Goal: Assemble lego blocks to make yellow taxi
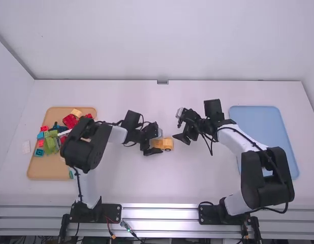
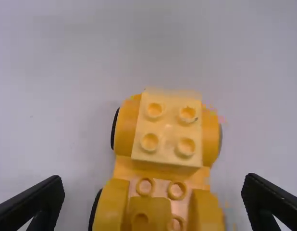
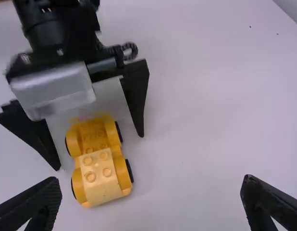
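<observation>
On the table [image 1: 208,178], near the middle, I have the yellow toy-brick vehicle base with black wheels [image 2: 112,207], standing level. A pale yellow square brick with four studs [image 2: 167,127] sits on its end toward the right arm; at the other end I can see open studs between orange-yellow fenders.

My left end effector [image 1: 160,142] is right over the vehicle base, its fingers spread wide, one to each side of the end with the open studs. From the right wrist I make out a gap between each fingertip and the body, so nothing is pinched.

My right end effector [image 1: 177,125] hangs just beyond the pale brick's end of the vehicle, a little farther from the bases. Its fingers are spread too, with nothing between them.

Farther out, to the left, there's a tan rectangular tray [image 1: 55,174] loaded with red bricks [image 1: 69,121], green bricks [image 1: 51,144] and teal bricks [image 1: 39,152], plus an orange-yellow brick [image 1: 76,112] at its far side. A small white block [image 1: 26,147] lies just outside it. Over on the right is a light-blue rectangular tray [image 1: 263,122], its near part partly covered by my right arm.
</observation>
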